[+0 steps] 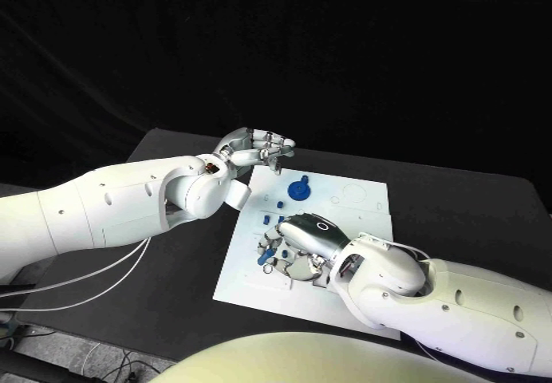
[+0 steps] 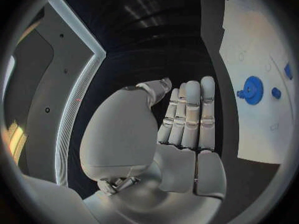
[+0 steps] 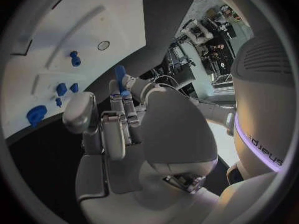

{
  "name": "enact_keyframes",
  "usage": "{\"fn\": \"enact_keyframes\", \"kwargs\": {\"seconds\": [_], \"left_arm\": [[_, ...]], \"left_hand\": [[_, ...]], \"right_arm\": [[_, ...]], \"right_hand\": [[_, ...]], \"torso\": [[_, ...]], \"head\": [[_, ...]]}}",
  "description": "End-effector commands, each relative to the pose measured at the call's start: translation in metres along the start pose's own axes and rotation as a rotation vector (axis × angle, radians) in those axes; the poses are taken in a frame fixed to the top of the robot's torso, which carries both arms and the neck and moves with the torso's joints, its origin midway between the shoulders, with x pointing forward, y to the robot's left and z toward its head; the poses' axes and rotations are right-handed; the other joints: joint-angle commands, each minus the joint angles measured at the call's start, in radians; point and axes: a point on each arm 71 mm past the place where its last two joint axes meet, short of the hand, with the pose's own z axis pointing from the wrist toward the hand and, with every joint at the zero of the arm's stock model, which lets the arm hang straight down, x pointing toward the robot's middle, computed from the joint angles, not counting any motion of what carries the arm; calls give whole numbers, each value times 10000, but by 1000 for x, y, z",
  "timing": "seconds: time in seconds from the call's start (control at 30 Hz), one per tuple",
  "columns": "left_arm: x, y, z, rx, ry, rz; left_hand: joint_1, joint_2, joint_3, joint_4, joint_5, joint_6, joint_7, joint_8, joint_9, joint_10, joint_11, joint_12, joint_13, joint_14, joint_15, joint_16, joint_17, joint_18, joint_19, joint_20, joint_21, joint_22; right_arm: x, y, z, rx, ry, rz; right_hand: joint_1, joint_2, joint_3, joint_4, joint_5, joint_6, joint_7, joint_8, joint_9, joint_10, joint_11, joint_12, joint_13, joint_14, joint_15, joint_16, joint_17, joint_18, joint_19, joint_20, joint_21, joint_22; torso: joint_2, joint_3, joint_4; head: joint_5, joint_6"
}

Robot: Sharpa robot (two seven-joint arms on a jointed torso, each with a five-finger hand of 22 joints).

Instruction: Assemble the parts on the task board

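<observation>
The white task board [image 1: 359, 201] lies in the middle of the black table. A blue gear [image 1: 298, 191] sits on its far part, also seen as the gear [image 2: 252, 89] in the left wrist view. My right hand [image 1: 304, 239] hovers over the board's near-left area and pinches a small blue part [image 3: 119, 75] at its fingertips. More small blue parts [image 1: 266, 217] lie beside it on the board [image 3: 74, 25]. My left hand [image 1: 255, 149] is raised by the board's far-left corner, fingers straight and side by side [image 2: 190, 114], holding nothing.
Several loose blue parts [image 3: 62, 89] and a blue wheel-like piece [image 3: 36, 113] lie on the board near my right hand. Two small blue parts [image 2: 276, 92] sit next to the gear. White cables [image 1: 80, 279] hang under my left arm.
</observation>
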Motion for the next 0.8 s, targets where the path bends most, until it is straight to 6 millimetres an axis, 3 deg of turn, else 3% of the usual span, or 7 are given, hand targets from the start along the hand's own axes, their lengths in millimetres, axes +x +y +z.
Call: {"fn": "enact_keyframes", "kwargs": {"seconds": [0.03, 0.4, 0.8], "left_arm": [[3, -1, 1, 80, 207, -75], [3, -1, 1, 68, 219, -79], [3, -1, 1, 59, 214, -77]], "left_hand": [[-33, 77, -7, 36, -3, -64, 6, 35, -15, -64, -35, 52, 13, -98, -2, -42, -13, 141, 34, 35, -60, -11], [-33, 77, -7, 36, -3, -64, 6, 35, -15, -64, -35, 52, 13, -98, -2, -42, -13, 141, 34, 35, -60, -11], [-33, 77, -7, 36, -3, -64, 6, 35, -15, -64, -35, 52, 13, -98, -2, -42, -13, 141, 34, 35, -60, -11]], "right_arm": [[7, -1, 1, -244, 507, -467], [15, -9, 4, 188, 1011, -1029], [18, -12, 6, 402, 1177, -1359]], "right_hand": [[-29, 71, 20, -51, 33, 43, 48, 27, 294, 392, -378, -41, 8, 691, -42, 29, 898, -126, -27, -13, -29, -4], [-37, 69, 21, -54, 38, 39, 50, 28, 299, 391, -376, -46, 10, 687, -40, 22, 877, -124, -35, -12, -43, -14], [-48, 76, 27, -53, 48, 36, 51, 30, 305, 394, -374, -51, 14, 688, -38, 24, 884, -123, -40, -11, -49, -17]], "torso": [[7, 2, -16], [13, 23, -26], [2, 11, -15]], "head": [[67, -59], [102, -131], [109, -183]]}}
